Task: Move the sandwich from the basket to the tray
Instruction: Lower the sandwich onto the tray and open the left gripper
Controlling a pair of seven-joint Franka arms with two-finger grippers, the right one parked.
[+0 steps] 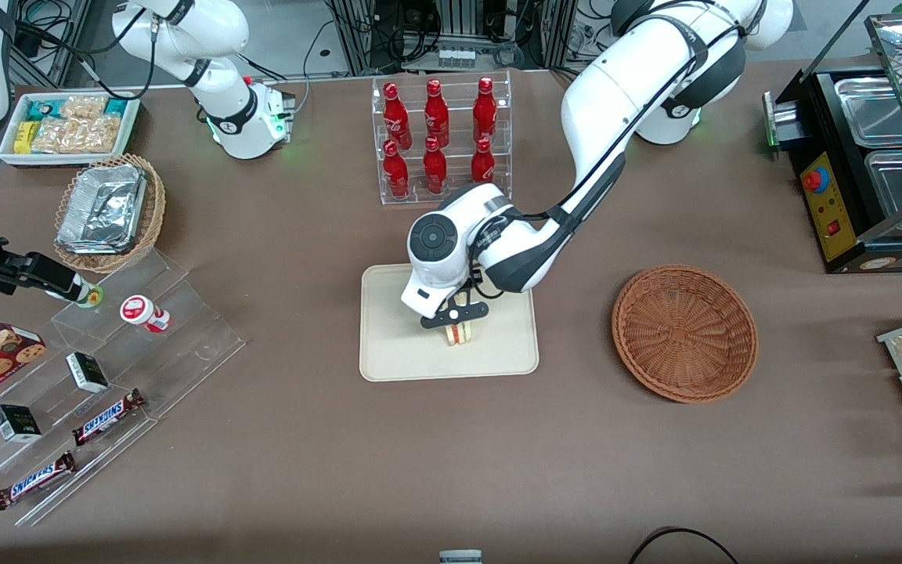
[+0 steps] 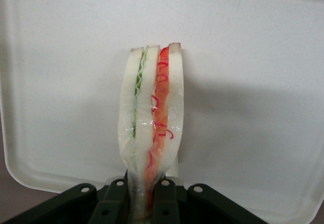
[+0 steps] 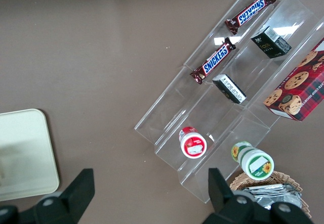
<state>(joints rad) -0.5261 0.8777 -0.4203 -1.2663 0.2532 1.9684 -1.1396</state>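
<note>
The left arm reaches down over the middle of the table, and its gripper [image 1: 457,315] sits low above the tray [image 1: 388,345], near the centre of the front view. The fingers [image 2: 115,199] are clamped on the sandwich [image 2: 152,118], pinching its narrow end between them, so the wedge stands on edge with its cut face toward the wrist camera. That face shows three pale bread slices, a thin green layer between two of them and a red and orange layer between the others, all under a clear wrap. In the wrist view the cream floor of the tray [image 2: 243,82] fills the frame around the sandwich, and a rounded corner of its low rim shows next to the gripper. Whether the sandwich's lower edge touches the tray floor cannot be told. In the front view the sandwich [image 1: 459,334] peeks out just below the gripper, over the middle of the tray. The basket [image 1: 684,332], a round reddish-brown wicker bowl, lies toward the working arm's end of the table, at the right of the front view, well apart from the tray. A clear rack of red bottles [image 1: 440,135] stands above the tray in the front view, farther from the camera.
</note>
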